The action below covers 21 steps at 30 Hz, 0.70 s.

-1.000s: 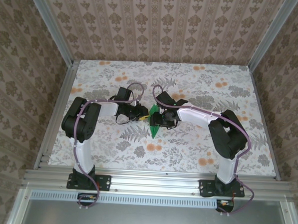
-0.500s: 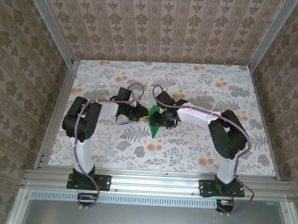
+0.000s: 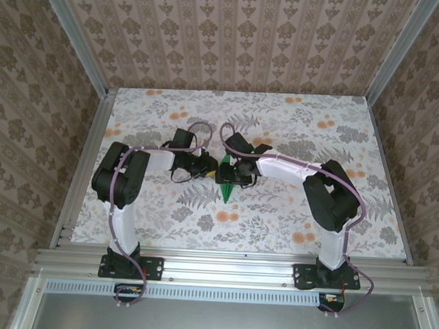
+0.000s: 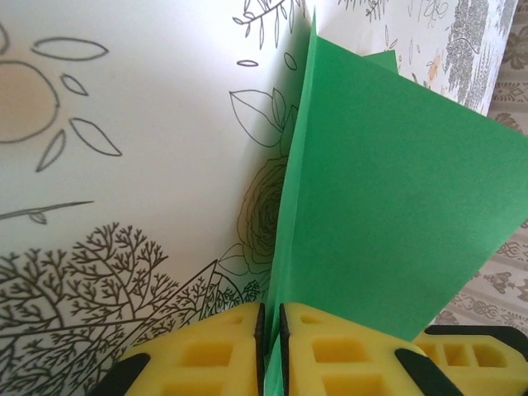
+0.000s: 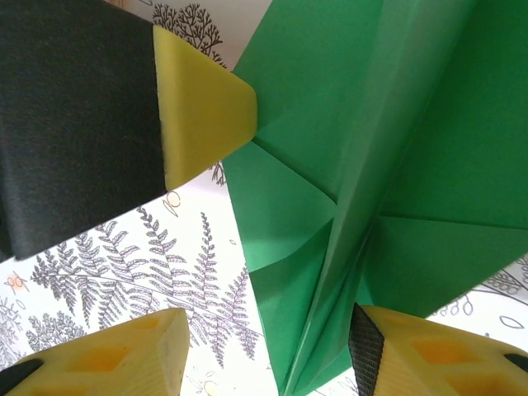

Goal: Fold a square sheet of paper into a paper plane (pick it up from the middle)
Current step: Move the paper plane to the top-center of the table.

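Note:
The bright green square sheet of paper (image 3: 226, 184) is folded into a slim, pointed paper plane shape at the table's middle, its tip toward the near edge. My left gripper (image 3: 211, 170) comes from the left and is shut on the plane's centre fold (image 4: 289, 247); its yellow fingers (image 4: 330, 346) pinch the green edge, and the wing (image 4: 388, 190) spreads to the right. My right gripper (image 3: 232, 174) comes from the right and stands open, with a finger (image 5: 412, 355) on either side of the paper plane (image 5: 363, 140). The left gripper's yellow fingertip (image 5: 202, 107) touches the wing's edge.
The floral tabletop (image 3: 290, 220) stretches on all sides of the paper. Patterned walls and aluminium rails (image 3: 86, 172) enclose it. Both arm bases (image 3: 126, 263) stand at the near edge.
My left gripper has closed tighter on the paper's fold. The right arm has shifted slightly left toward the paper; the paper stays where it was.

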Available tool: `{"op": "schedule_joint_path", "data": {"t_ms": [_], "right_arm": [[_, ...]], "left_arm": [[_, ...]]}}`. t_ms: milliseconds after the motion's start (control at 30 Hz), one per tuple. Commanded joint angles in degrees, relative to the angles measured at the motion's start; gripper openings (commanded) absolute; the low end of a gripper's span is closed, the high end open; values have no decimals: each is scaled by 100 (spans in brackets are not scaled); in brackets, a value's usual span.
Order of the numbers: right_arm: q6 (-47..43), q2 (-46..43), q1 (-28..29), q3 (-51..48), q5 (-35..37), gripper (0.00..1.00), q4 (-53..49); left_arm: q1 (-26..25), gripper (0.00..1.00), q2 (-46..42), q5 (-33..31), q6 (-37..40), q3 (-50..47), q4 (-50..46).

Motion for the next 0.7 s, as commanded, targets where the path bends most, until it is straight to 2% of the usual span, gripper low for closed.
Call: {"op": "schedule_joint_path", "data": {"t_ms": [0, 200, 300, 500, 667], "right_arm": [[214, 221, 70, 220, 159, 56, -154], [509, 378, 186, 414, 670, 55, -329], [708, 434, 216, 490, 1004, 49, -545], [851, 594, 250, 613, 1110, 33, -676], [845, 749, 288, 775, 1136, 31, -802]], "left_arm": [[-43, 15, 73, 154, -68, -76, 66], [-50, 14, 63, 172, -83, -79, 86], [-47, 14, 49, 185, -94, -83, 84], [-50, 14, 47, 181, -95, -96, 92], [-48, 14, 47, 194, -90, -102, 100]]}}
